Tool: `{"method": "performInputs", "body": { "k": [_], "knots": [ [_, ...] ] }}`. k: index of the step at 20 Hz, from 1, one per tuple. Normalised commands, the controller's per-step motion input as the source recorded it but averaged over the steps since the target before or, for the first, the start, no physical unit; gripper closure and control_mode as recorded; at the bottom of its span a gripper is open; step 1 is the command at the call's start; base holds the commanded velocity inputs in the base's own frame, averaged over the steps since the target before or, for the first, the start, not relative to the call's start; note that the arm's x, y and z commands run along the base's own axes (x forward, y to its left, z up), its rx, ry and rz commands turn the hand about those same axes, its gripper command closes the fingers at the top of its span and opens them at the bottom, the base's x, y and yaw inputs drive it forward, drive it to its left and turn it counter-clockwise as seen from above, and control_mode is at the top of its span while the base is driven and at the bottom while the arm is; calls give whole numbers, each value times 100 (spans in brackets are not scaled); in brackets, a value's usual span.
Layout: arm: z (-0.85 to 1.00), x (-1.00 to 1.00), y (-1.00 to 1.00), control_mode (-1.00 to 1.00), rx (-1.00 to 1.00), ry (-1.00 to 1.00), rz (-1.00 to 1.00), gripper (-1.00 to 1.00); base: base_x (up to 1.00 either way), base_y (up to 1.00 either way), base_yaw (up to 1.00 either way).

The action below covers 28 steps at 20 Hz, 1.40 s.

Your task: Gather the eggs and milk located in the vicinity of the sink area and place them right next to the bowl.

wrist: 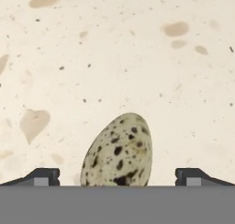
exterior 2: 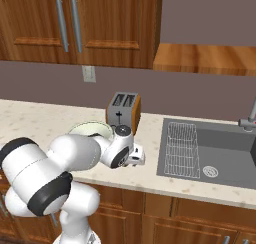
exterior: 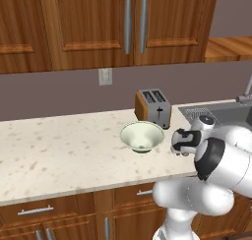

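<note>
My left fingertip (wrist: 43, 176), the speckled egg (wrist: 118, 150) and my right fingertip stand in a row: fingers (wrist: 117, 177) wide apart, egg lying on the surface (wrist: 137, 58) between. I'd descend centred, then close gently.

the egg (wrist: 118, 152), a pale oval with dark speckles, is lying on the speckled cream countertop (wrist: 114, 58). the bowl (exterior: 141, 136), wide, pale cream-green and upright, is sitting on the same countertop just in front of the toaster (exterior: 153, 107). the dark grey sink (exterior 2: 220, 148) is holding a wire rack (exterior 2: 181, 149).
</note>
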Motion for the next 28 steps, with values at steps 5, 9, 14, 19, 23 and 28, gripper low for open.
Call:
{"method": "performInputs", "body": {
  "k": [5,9,14,19,23,28],
  "knots": [
    [-15,8,-2,-100,0,0,0,-100,0,0,0],
    [-23,8,0,-100,0,0,0,-100,0,0,0],
    [-8,1,0,-100,0,0,0,100,0,0,0],
    [0,0,4,-100,0,-3,9,100,0,0,0],
    [0,0,6,-100,0,-15,19,100,0,0,0],
    [0,0,2,-100,0,-18,19,100,0,0,0]
  ]
}}
